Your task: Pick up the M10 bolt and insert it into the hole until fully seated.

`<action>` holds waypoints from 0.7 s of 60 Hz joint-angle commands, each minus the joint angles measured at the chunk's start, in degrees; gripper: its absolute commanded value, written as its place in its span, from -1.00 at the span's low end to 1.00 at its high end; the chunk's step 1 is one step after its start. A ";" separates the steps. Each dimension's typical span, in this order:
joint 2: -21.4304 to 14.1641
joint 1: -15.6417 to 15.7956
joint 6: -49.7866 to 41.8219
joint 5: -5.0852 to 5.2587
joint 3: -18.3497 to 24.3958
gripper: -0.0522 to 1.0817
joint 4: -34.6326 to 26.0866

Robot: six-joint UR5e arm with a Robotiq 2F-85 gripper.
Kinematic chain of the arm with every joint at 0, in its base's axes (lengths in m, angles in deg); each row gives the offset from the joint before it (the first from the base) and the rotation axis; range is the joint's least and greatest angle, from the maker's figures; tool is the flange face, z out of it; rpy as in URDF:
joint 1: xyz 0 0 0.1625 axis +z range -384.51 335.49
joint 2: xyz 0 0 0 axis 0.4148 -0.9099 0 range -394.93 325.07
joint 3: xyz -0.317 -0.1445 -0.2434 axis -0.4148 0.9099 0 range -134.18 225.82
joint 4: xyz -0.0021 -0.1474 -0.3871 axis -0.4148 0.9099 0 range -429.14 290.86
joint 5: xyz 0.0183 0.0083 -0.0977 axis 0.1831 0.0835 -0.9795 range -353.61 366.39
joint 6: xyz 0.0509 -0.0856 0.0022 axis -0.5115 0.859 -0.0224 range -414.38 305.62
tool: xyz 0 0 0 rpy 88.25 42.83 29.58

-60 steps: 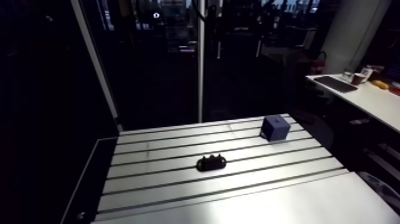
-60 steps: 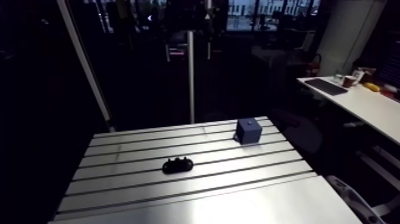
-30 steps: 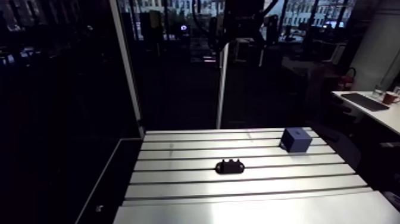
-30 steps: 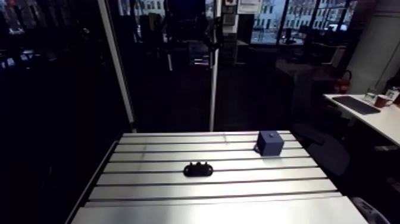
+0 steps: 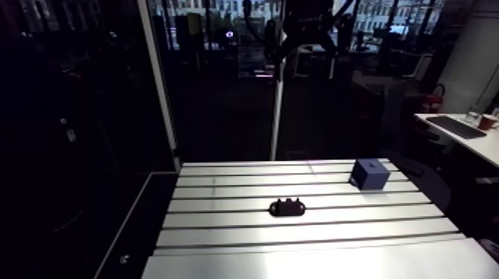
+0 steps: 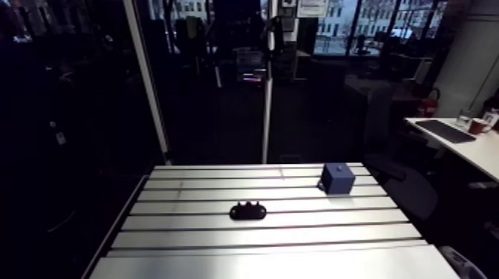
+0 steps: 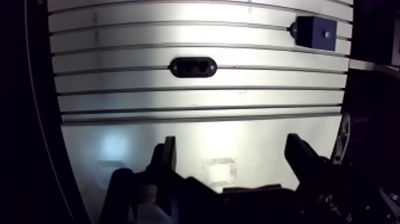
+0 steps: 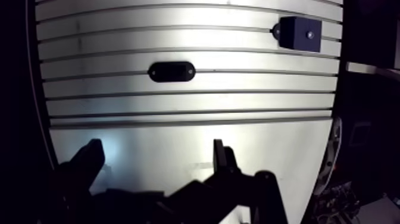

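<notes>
A black oblong holder (image 5: pixel 287 207) lies near the middle of the slotted table (image 5: pixel 312 256), with small dark studs standing on its top. I cannot tell a single bolt apart from it. A blue cube (image 5: pixel 369 174) with a small hole in its top face (image 7: pixel 325 34) sits at the table's far right. In the wrist view my gripper (image 7: pixel 232 158) hangs high above the bare near part of the table, open, with nothing between its fingers (image 7: pixel 167 156). The holder (image 7: pixel 192 67) is well ahead of the gripper, and the cube (image 7: pixel 314 32) is farther ahead and off to the right finger's side.
Long slots run across the table from left to right. The table's left edge (image 5: pixel 152 222) drops into a dark gap. A metal post (image 5: pixel 278 111) rises behind the far edge.
The arm camera swung earlier, so the whole picture shifted, then settled. The holder and the blue cube have kept their places on the table.
</notes>
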 commanded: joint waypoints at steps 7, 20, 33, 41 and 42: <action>0.02 -1.16 0.05 3.07 -0.86 -0.90 0.18; 0.02 -2.08 0.15 2.72 -0.86 -0.90 0.20; -0.07 -1.99 0.15 2.55 -0.77 -0.90 0.20; -0.24 -1.99 0.15 2.55 -0.84 -0.90 0.20; -0.24 -1.99 0.15 2.55 -0.86 -0.90 0.20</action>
